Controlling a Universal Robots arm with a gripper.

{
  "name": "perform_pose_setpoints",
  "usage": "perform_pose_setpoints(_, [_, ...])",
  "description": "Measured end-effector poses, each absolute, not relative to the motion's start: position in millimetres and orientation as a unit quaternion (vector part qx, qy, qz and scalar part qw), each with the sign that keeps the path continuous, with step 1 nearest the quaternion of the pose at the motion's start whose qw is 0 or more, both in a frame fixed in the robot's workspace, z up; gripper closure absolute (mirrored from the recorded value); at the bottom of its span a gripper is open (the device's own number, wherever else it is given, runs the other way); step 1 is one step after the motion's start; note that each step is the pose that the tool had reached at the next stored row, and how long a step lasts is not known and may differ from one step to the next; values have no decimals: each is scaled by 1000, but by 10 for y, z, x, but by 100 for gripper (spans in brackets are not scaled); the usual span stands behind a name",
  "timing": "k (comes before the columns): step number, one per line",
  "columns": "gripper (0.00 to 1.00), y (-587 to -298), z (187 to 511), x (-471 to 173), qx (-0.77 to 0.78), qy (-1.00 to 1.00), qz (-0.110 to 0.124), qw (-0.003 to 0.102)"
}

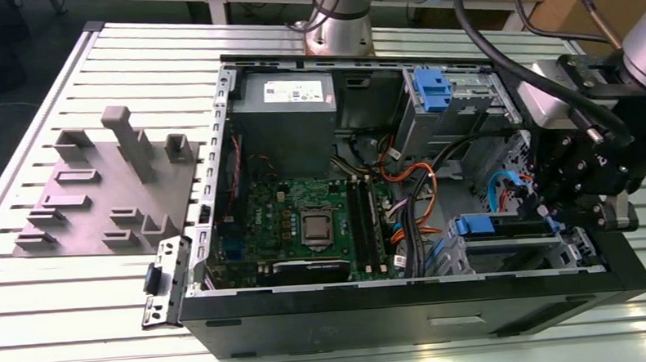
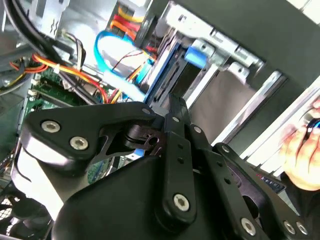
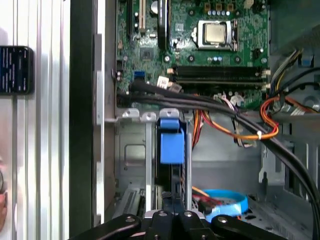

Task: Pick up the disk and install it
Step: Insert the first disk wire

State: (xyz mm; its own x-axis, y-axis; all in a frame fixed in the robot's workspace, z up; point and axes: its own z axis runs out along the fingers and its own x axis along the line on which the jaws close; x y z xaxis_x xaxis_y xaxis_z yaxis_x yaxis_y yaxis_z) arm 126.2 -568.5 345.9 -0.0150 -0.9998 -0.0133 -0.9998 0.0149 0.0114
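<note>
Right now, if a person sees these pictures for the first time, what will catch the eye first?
First, the open computer case lying on the slotted table, its green motherboard bare in the middle. Next, the black gripper reaching into the drive bay at the exterior view's right, at a disk with a blue carrier standing on edge in the bay. A grey fixture plate lies left of the case.

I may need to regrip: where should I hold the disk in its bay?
Pinch the disk across its flat faces at the exposed narrow edge, coming in line with the slot, from where the gripper sits. It stands on edge between the drive cage walls, probably leaving nothing else reachable.
</note>
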Motion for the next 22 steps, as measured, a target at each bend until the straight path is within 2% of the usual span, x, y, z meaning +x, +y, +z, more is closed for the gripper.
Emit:
perform_pose_setpoints(14, [89, -5652, 3507, 1457, -702, 712, 9, 1])
perform_pose_setpoints(22, [89, -5483, 3531, 1486, -702, 712, 9, 1])
